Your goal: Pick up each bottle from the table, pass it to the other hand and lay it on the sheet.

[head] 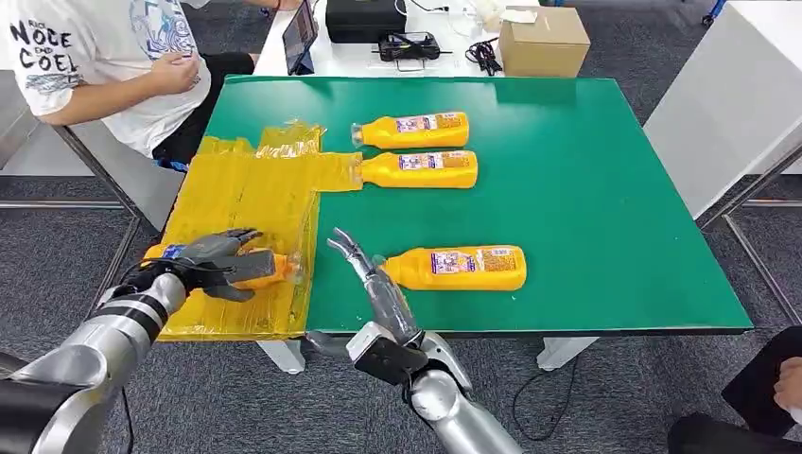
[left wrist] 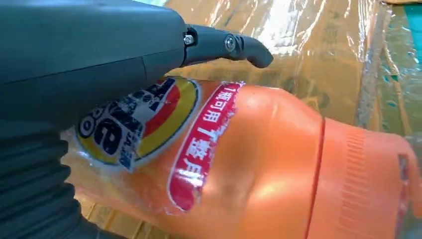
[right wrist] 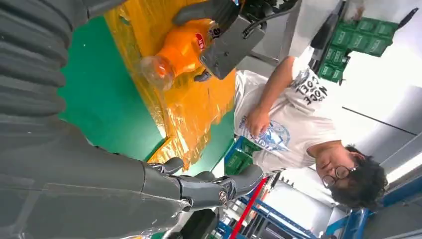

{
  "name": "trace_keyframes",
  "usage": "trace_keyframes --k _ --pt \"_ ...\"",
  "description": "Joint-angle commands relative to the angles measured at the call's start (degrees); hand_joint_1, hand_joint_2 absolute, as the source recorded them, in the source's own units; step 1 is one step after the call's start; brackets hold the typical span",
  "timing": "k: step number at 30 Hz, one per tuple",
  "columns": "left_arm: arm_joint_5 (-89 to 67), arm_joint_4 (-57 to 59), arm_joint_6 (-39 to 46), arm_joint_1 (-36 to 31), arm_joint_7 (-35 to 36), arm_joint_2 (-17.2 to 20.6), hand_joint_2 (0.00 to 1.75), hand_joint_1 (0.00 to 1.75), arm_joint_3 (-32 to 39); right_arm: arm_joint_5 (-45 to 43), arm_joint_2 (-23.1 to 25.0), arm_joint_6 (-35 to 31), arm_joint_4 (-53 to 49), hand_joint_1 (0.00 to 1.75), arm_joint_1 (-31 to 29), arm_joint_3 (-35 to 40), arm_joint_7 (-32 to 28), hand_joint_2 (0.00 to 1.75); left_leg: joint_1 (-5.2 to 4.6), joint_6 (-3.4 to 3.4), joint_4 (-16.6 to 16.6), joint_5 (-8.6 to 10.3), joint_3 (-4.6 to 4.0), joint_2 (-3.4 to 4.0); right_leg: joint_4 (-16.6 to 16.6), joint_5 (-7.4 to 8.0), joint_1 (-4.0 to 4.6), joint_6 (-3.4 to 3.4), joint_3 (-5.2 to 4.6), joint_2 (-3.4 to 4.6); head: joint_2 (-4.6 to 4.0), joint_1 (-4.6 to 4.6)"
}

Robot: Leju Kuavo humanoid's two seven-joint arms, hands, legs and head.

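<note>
My left hand (head: pixel 216 263) is open over an orange bottle (head: pixel 260 269) lying on the yellow sheet (head: pixel 246 203) near the table's front left corner; its clear cap points right. Up close the orange bottle (left wrist: pixel 259 164) shows its label under my left hand's fingers (left wrist: pixel 229 45). The same bottle (right wrist: pixel 179 52) appears in the right wrist view. My right hand (head: pixel 374 284) hovers open, fingers stretched, just left of another orange bottle (head: pixel 459 268) lying on the green table (head: pixel 605 189). Two more bottles (head: pixel 411 130) (head: pixel 421 169) lie side by side further back.
A person in a white T-shirt (head: pixel 104 57) sits at the table's far left corner. Behind the green table stand a cardboard box (head: pixel 544 41), a tablet (head: pixel 300 36) and a black device (head: pixel 364 19). Another person's hand (head: pixel 785 383) is at the lower right.
</note>
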Motion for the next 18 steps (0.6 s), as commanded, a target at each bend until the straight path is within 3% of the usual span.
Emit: trace_keyframes --k 1,6,16,18 --pt "0.3 2.5 -1.4 0.6 -0.1 0.1 0.0 0.0 0.2 -0.3 -0.6 0.2 4.1 0.0 -2.8 1.2 0.0 1.75 0.06 -0.1 -0.1 -0.08 0.34 0.23 -0.1 -0.01 0.07 -0.15 0.27 0.21 0.0 0.02" --pt "0.3 2.5 -1.4 0.6 -0.1 0.1 0.0 0.0 0.2 -0.3 -0.6 0.2 4.1 0.0 -2.8 1.2 0.0 1.75 0.01 -0.06 -0.1 -0.03 0.26 0.14 -0.1 0.0 0.02 -0.09 0.2 0.13 0.0 0.0" --pt "10.4 2.1 -13.1 0.5 -4.6 0.6 0.0 0.0 6.1 -0.8 0.0 0.3 6.6 0.0 -3.9 1.4 -0.5 1.75 0.04 -0.08 -0.1 -0.06 0.39 0.17 -0.1 -0.01 0.04 -0.12 0.34 0.17 0.0 0.02" --pt "13.4 0.1 -9.3 1.8 -6.4 -0.5 0.0 0.0 8.4 -1.0 0.1 0.0 7.0 0.0 -3.9 1.3 -0.7 1.75 0.0 -0.06 -0.1 -0.03 0.35 0.15 -0.1 0.01 0.0 -0.08 0.3 0.16 0.0 0.02"
